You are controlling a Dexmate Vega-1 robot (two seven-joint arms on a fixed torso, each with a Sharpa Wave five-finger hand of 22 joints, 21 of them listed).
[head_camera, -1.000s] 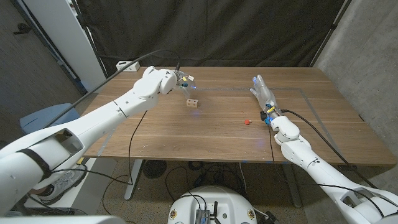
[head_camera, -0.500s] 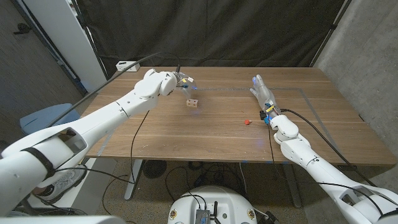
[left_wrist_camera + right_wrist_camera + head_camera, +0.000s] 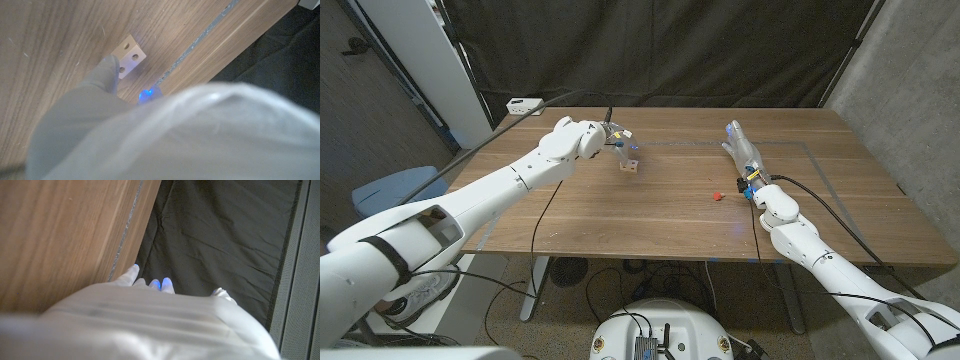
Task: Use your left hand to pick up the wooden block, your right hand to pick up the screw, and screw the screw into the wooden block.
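Dark curtains are hanging behind the wooden tabletop (image 3: pixel 620 215), where the left hand (image 3: pixel 610 133), fingers apart, is hovering just beside the wooden block (image 3: pixel 631 165) toward the far edge, while the open right hand (image 3: pixel 742 148) is waiting near the red screw (image 3: pixel 717 196).

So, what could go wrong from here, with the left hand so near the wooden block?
The left hand reaches the wooden block with a fingertip at its edge, not yet around it. A push could tip the block or slide it away. The red screw is small and lies beside the waiting right hand; a clumsy pinch may roll it off.
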